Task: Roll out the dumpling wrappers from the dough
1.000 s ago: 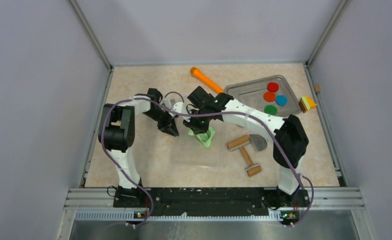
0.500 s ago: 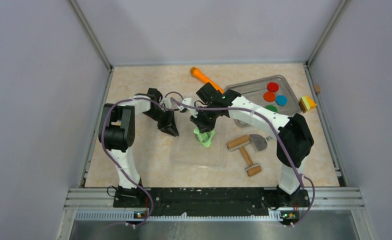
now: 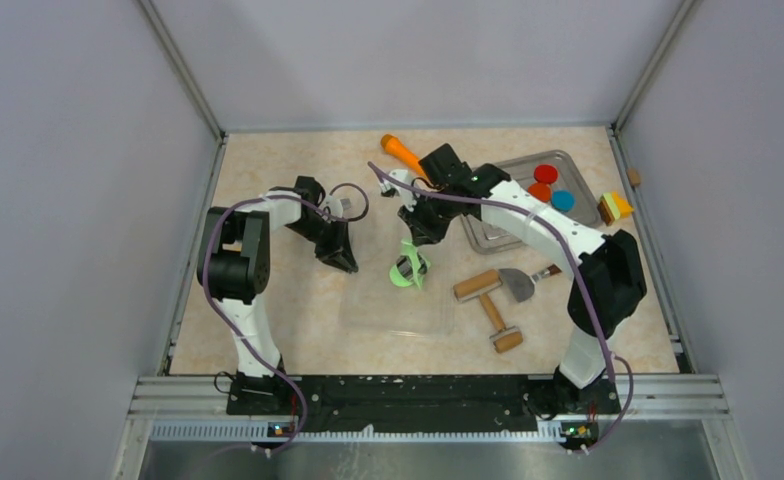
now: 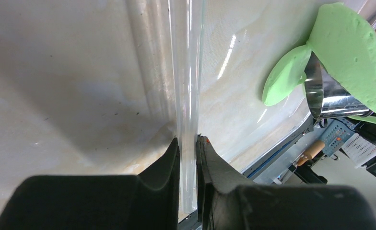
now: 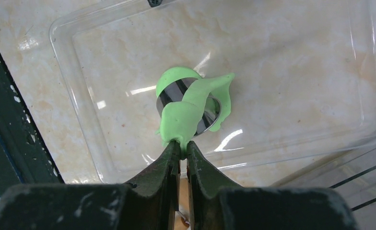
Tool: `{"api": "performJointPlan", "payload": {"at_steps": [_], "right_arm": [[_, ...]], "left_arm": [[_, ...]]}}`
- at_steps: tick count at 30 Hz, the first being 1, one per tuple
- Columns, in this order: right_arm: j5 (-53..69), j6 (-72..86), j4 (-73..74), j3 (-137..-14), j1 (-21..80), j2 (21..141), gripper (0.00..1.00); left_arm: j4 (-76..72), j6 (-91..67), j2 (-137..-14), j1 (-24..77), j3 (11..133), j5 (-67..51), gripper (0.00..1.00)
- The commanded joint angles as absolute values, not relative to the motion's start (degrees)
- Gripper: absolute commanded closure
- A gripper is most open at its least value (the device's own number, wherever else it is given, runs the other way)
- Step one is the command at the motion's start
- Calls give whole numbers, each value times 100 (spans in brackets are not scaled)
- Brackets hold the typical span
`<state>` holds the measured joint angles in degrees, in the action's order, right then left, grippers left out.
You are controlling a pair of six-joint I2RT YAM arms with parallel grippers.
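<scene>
Step in hand: we judge this to be handling the cut sheet. The dough (image 5: 179,117) hangs from the right jaws with a metal ring (image 5: 170,94) caught in it, and no rolling is under way.
Right jaws: closed on one edge of the dough, pinching it tight.
Left jaws: closed on the rim of the clear tray (image 5: 291,72), it seems to hold it steady.
Where the dough is: over the clear tray, near its middle. It is draped through and around the ring. We cannot tell whether its lowest fold touches the tray floor.
Wrappers: we see a cut light-green disc partly under the ring. Only red (image 3: 545,172), orange (image 3: 539,190) and blue (image 3: 563,200) discs show in the metal tray (image 3: 516,180).
Next move calls for: getting the ring free of the soft sheet without tearing it, probably by laying the dough back flat in the tray. The left grip on the rim should hold while this is done.
Roller: the wooden rolling pin (image 3: 477,285) lies on the surface just right of the clear tray, untouched.
Risk: the thin dough could stretch or rip under the ring's weight.
Writing: we can read no brand, label or lettering in any view.
</scene>
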<state>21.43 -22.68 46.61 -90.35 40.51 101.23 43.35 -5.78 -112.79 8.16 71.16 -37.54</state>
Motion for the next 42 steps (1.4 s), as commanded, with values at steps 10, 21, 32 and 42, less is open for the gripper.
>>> {"api": "performJointPlan", "payload": {"at_steps": [10,21,32,42], "right_arm": [[2405,-2214,4701,-9112,3624,9775,90],[2225,-2188,4473,-9532,3146,9690,90],[2169,-2238,4355,-10427,2961,10262,90],[2736,-2008,4333,-11039,2980,10805,87]], "left_arm": [[4343,-369,-11130,810,7136,-3603,94],[4407,-317,-11127,809,7157,-3527,94],[4415,-294,-11072,809,7142,-3519,94],[4369,-338,-11058,809,7141,-3793,92]]}}
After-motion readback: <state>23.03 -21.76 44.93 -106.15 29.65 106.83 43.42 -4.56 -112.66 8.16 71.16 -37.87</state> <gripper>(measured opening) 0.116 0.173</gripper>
